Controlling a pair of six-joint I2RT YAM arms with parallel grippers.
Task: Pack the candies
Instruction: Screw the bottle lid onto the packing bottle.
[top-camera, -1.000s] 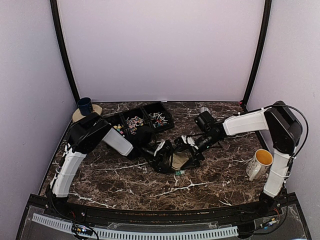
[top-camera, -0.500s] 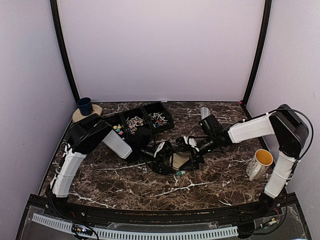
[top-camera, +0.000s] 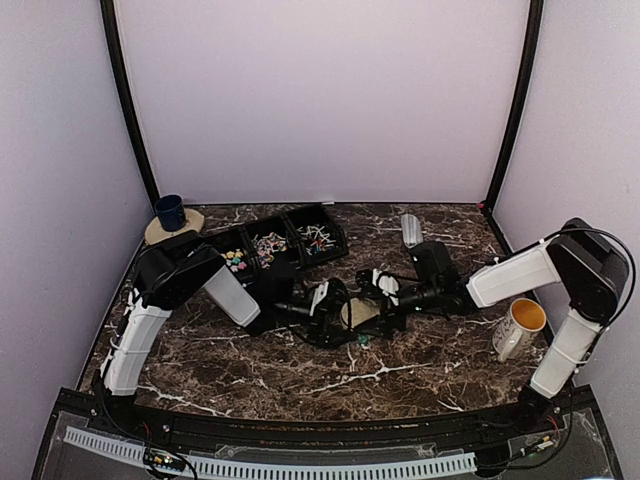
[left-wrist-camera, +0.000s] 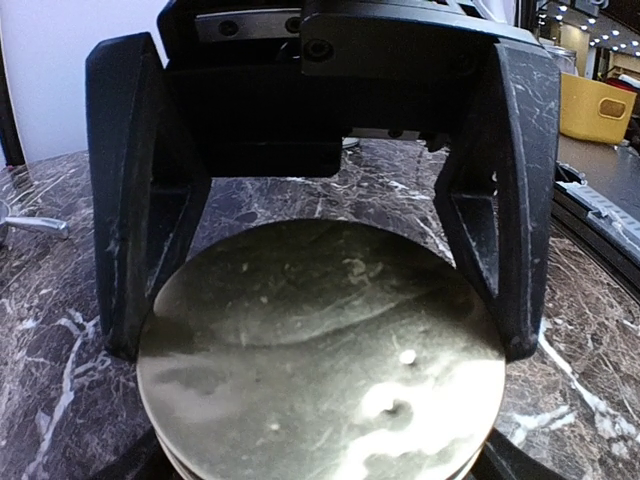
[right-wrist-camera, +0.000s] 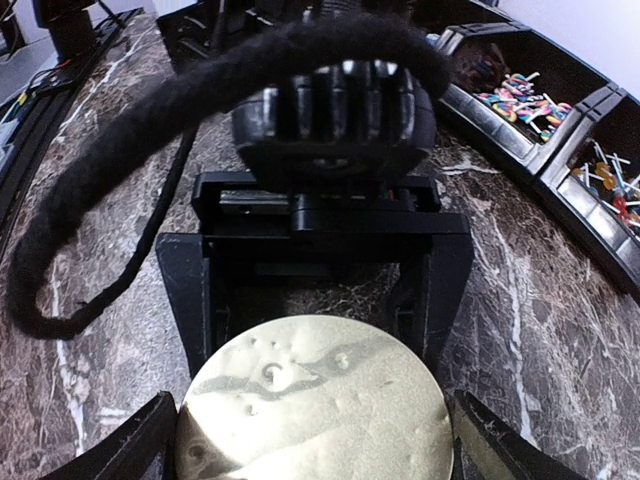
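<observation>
Two wide-spread pincers, left gripper (top-camera: 340, 312) and right gripper (top-camera: 378, 304), straddling tin (top-camera: 358, 313) at centre, clamping unclear. Right arm newly turned. Candies (top-camera: 268, 246) upper left, unpacked; lid removal likely next.

My two end effectors (top-camera: 330, 312) (top-camera: 388, 296) meet at a round tan lid (top-camera: 360, 313) mid-worktop (top-camera: 420, 365); candies (top-camera: 270, 245) fill the tray (top-camera: 288, 222).

Round lid (top-camera: 362, 313) sits mid-tabletop (top-camera: 420, 370), between the left gripper (top-camera: 333, 312) and right gripper (top-camera: 378, 303), which face each other across it. Tray (top-camera: 262, 245) of candies (top-camera: 268, 244) at back left, behind the lid. Small cup (top-camera: 169, 211) on a coaster at far-left corner. Mug (top-camera: 520, 326) at right edge.
</observation>
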